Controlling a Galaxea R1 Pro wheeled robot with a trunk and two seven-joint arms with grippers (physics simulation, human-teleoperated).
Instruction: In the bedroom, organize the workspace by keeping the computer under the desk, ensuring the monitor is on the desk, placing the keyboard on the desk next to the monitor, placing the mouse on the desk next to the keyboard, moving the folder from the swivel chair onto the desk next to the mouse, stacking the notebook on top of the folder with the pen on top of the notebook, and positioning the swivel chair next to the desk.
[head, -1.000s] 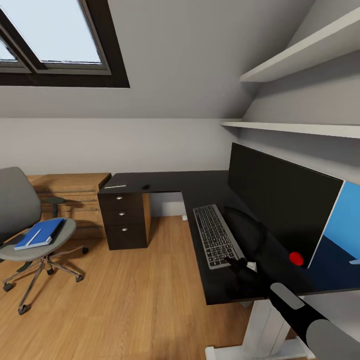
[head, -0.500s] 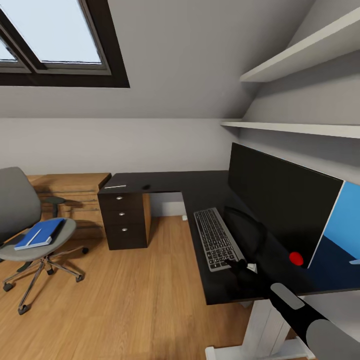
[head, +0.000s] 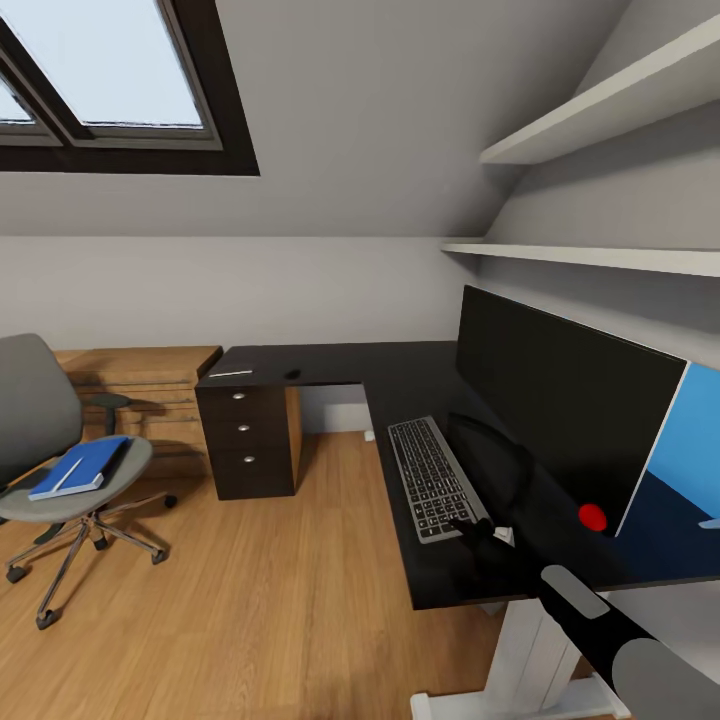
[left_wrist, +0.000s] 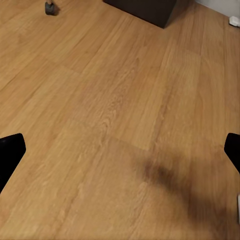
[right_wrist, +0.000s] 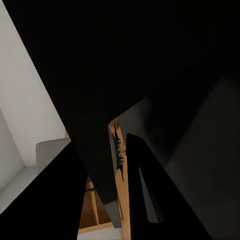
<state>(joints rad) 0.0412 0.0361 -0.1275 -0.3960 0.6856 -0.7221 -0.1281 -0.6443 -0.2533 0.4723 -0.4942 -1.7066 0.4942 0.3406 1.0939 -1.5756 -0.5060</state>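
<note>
Right end effector (head: 478, 528) rests at the keyboard's (head: 433, 477) near corner; whether it grips cannot be told. Since a second ago the keyboard has slid slightly toward the counter (head: 330, 362) front edge, now beside the monitor (head: 560, 395). Left end effector (left_wrist: 120, 155) hangs spread over bare floor (head: 250, 590). Folder (head: 82, 465) remains on swivel chair (head: 60, 470), well apart, open floor between.

black desk (head: 400, 372), blue folder (head: 85, 464), seemingly grey keyboard (head: 432, 476)

right arm (head: 600, 625): black links | grey panels | black tool (head: 480, 532)
</note>
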